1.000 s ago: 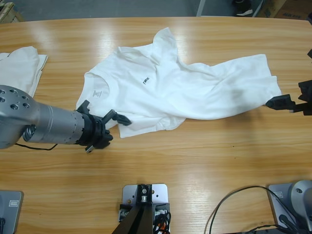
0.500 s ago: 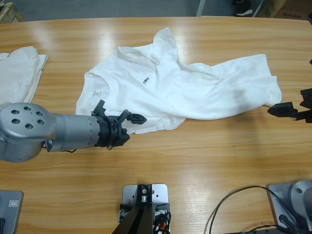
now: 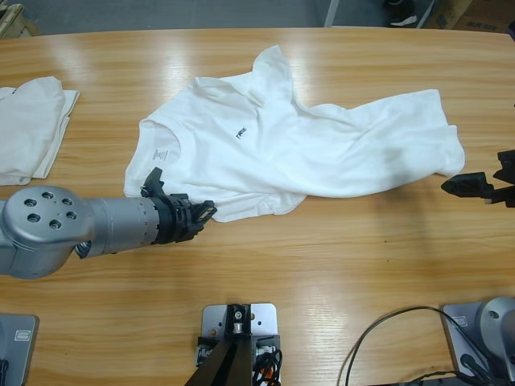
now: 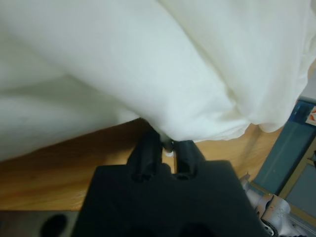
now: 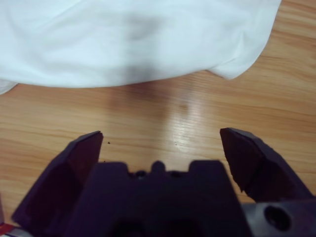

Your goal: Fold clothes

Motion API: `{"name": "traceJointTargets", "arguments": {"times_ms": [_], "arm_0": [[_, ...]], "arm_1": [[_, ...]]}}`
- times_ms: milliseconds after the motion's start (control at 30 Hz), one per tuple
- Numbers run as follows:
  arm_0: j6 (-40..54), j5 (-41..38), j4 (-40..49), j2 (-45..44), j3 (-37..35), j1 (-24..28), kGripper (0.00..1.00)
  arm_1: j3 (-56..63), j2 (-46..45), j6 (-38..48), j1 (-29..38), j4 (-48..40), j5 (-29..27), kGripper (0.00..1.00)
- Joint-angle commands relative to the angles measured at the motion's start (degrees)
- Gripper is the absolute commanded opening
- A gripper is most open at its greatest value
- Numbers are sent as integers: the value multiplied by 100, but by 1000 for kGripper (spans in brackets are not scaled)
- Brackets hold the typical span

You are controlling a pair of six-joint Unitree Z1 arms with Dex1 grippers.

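**Left jaws pinch the shirt's edge**

The shirt (image 3: 298, 149) lies spread mid-table. The left gripper (image 3: 199, 212) is clamped on its near edge, probably to lift it for a fold. The right gripper (image 3: 467, 185) waits spread apart, empty, just beside the far corner.

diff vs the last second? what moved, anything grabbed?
The left gripper swung right along the shirt's near edge, then pulled back left a bit; its jaws are now shut on the white lettered shirt at that hem. The right gripper backed off slightly from the shirt's right end, open and empty. The shirt's lie and the folded white shirt at far left are unchanged.
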Motion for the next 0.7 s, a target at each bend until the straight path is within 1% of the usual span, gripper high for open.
{"name": "traceJointTargets", "arguments": {"times_ms": [33,67,100,167,200,267,300,400,500,567,667,700], "arm_0": [[133,-186,15,122,-24,-25,0],[121,-199,61,-103,-119,-25,0],[109,-199,302,-456,-309,-30,0],[56,-176,1058,-1117,-708,-127,0],[47,-155,1585,-1448,-942,-223,0],[-62,-132,2329,-1870,-1170,-492,0],[-144,-132,2548,-1989,-1189,-629,0],[-515,-155,3032,-2089,-1133,-1086,0],[-781,-204,3468,-2200,-1214,-1382,0],[-786,-318,3763,-2295,-1232,-1396,0],[-863,-331,3812,-2186,-1100,-1364,0],[-816,-320,3745,-2098,-1112,-1326,10]], "arm_1": [[232,-123,62,38,39,123,964],[232,-125,62,38,44,128,964],[228,-146,67,35,46,137,964],[223,-167,102,36,53,145,964],[227,-160,115,33,53,154,964],[249,-112,146,38,46,163,965],[265,-95,153,36,32,163,965],[285,46,194,40,-9,203,966],[281,171,211,36,-9,267,968],[274,355,224,36,9,360,968],[223,717,294,40,-11,761,964],[214,719,362,38,-41,954,865]]}}
